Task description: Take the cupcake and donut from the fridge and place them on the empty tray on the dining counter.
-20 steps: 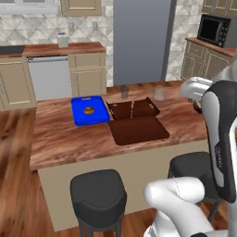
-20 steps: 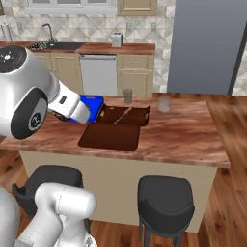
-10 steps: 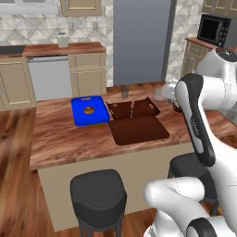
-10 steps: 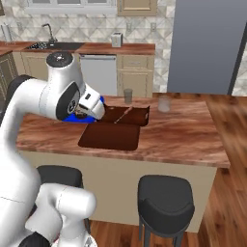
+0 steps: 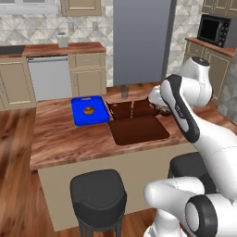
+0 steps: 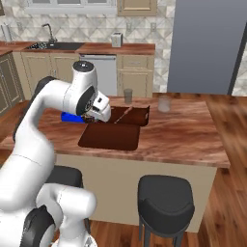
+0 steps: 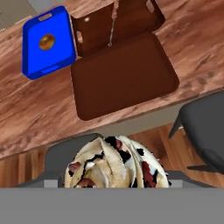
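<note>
Gripping cupcake [image 7: 116,164] in fingers above stool; tray [image 7: 124,76] beside blue tray [image 7: 47,41], brown tray holding a skewer.

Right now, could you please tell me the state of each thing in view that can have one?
gripper, closed on the cupcake.
cupcake, held, not yet on the tray.
tray, empty, flat on the dining counter.
fridge, doors shut.
blue tray, holding one brown ring pastry.
glass, upright.
</note>
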